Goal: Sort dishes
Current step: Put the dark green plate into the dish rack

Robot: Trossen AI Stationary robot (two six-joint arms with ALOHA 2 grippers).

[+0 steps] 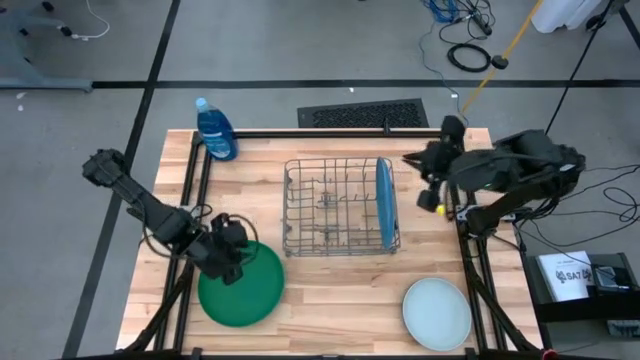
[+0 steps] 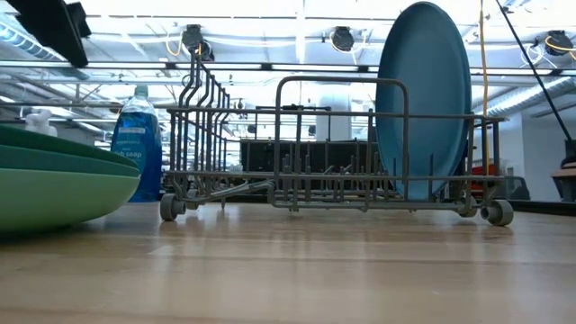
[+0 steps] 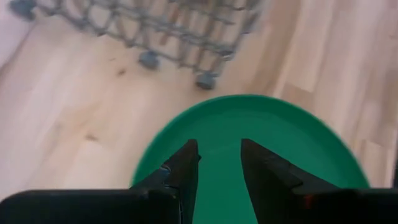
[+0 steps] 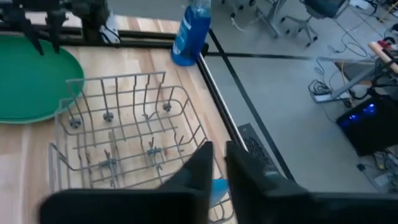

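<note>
Blue plate (image 1: 384, 205) stands racked (bottle (image 1: 216, 130) well apart).

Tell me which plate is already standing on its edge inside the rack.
The blue plate, upright in the wire dish rack at its right end. The dark green plate and the pale mint plate both lie flat on the table.

The blue plastic bottle (image 2: 137, 144) at the far left of the table carries a label where the word "soap" can be made out in the low view; the line above it is too small to tell. Off the table's right side, a white sheet (image 1: 565, 276) bears dark print that seems to start "SA", the rest unreadable.
</note>
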